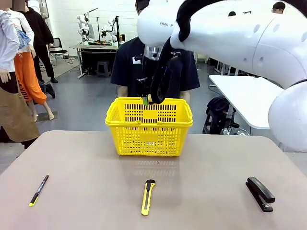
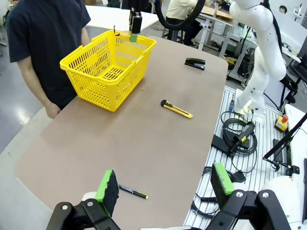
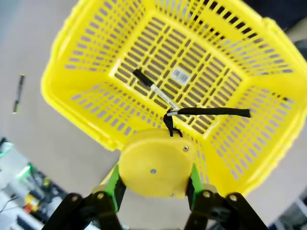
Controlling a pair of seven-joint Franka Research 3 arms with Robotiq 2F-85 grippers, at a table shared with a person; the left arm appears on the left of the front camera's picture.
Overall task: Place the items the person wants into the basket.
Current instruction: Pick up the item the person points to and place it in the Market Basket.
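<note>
Your right gripper (image 3: 153, 184) pinched the tape measure (image 3: 153, 163) above the basket's (image 3: 96, 38) near rim. The marker (image 3: 153, 90) lay inside, beside an unreadable white sticker (image 3: 180, 74). Your left gripper (image 2: 165, 182) stood spread. The utility knife (image 1: 148, 196) lay near, centre.

marker (image 3: 152, 89) in basket (image 1: 148, 139) | tape measure (image 3: 153, 165) over basket | knife (image 1: 148, 196) before basket | pen (image 1: 39, 190) left | stapler (image 1: 260, 193) right

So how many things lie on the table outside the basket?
3: the black pen near left, the yellow utility knife centre, the black stapler near right. None seems hidden.
</note>
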